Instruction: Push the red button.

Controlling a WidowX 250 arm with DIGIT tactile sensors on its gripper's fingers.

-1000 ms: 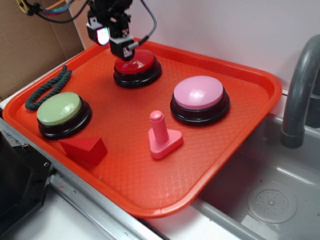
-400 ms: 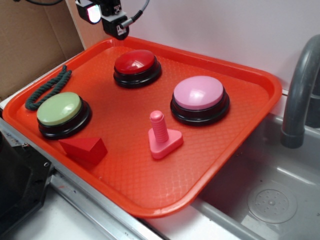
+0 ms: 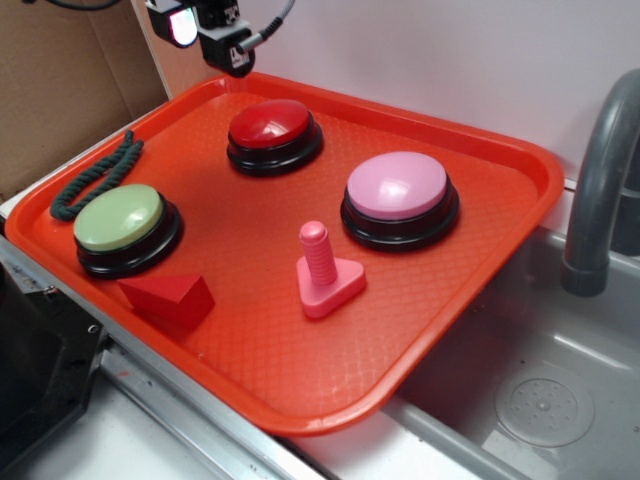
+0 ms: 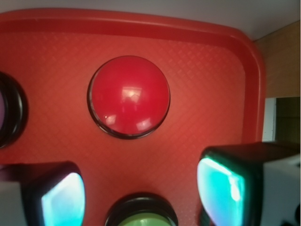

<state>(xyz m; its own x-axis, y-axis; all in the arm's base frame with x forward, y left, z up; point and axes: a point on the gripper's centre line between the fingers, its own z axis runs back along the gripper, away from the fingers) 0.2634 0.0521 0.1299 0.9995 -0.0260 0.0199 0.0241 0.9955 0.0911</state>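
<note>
The red button is a glossy dark-red dome on a black base at the back of the orange tray. In the wrist view the red button lies ahead of the fingers, uncovered. My gripper hangs above the tray's back left corner, up and to the left of the button and apart from it. It is open, and in the wrist view the gripper shows two glowing teal pads spread wide with nothing between them.
A pink button sits right of the red one and a green button at the front left. A pink screw post, a red wedge block and a dark green rope also lie on the tray. A sink and grey faucet stand at the right.
A second ago my gripper was already clear of the red button. It has since moved back and left, still clear of the button. Nothing else moved.
</note>
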